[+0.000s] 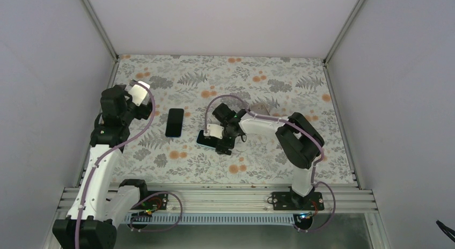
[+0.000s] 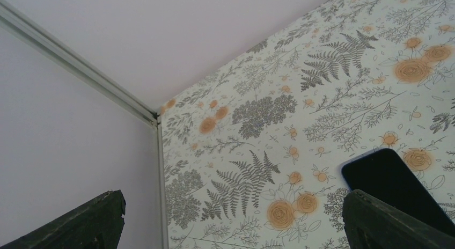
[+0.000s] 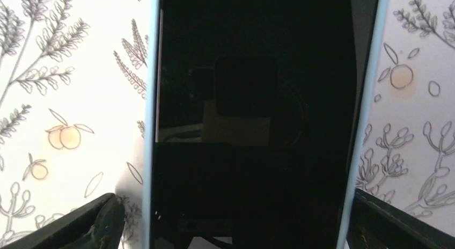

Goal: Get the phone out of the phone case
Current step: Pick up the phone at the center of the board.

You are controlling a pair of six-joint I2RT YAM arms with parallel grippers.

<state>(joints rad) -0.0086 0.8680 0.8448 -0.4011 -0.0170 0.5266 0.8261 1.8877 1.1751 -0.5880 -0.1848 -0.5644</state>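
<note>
The phone (image 3: 252,125), black and glossy, lies in a light blue case (image 3: 149,99) on the floral table; in the top view it is the dark slab (image 1: 205,137) at mid-table. On its right side a dark strip shows between phone and case rim. My right gripper (image 3: 236,227) is low over it and open, one finger (image 3: 96,222) on each side of the case, the left one clear of the rim. My left gripper (image 1: 140,93) is raised at the far left, open and empty, its fingers (image 2: 80,222) wide apart.
A second black slab with a bluish edge (image 1: 174,122) lies flat left of the cased phone and also shows in the left wrist view (image 2: 394,179). White walls enclose the table on three sides. An aluminium rail (image 1: 214,198) runs along the near edge.
</note>
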